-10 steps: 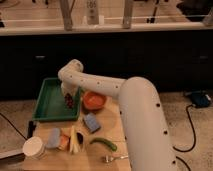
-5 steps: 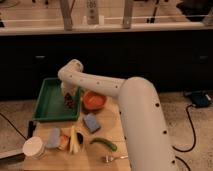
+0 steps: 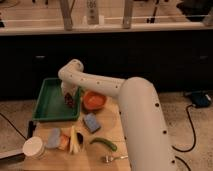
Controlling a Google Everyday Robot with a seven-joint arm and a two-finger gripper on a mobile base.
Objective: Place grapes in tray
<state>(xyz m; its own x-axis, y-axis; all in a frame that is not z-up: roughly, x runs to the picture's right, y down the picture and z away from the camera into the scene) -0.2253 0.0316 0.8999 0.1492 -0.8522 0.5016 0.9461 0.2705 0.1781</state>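
I have the gripper (image 3: 69, 94) down over the right side of the tray (image 3: 49, 106), just inside the rim nearest the bowl (image 3: 94, 101). The grapes (image 3: 70, 102) show as a small dark red lump right at its tip. From here I cannot tell whether the gripper is clamped on them or has let go, nor whether the cluster rests on the tray floor or hangs just above it. Either way it sits within the tray's outline, so I judge the task is at or near the drop.

As for handling, I expect the cluster to be light, bumpy and a bit yielding, and if it is real fruit the berries could split or roll off the stem under a hard squeeze. I'd take it across the middle of the bunch, where it is widest, with a gentle close. A pinch on one outer berry would likely slip. The tray's raised rim should stop it rolling out. The pepper (image 3: 104, 144) and sponge (image 3: 91, 122) lie well apart on the table (image 3: 112, 131).
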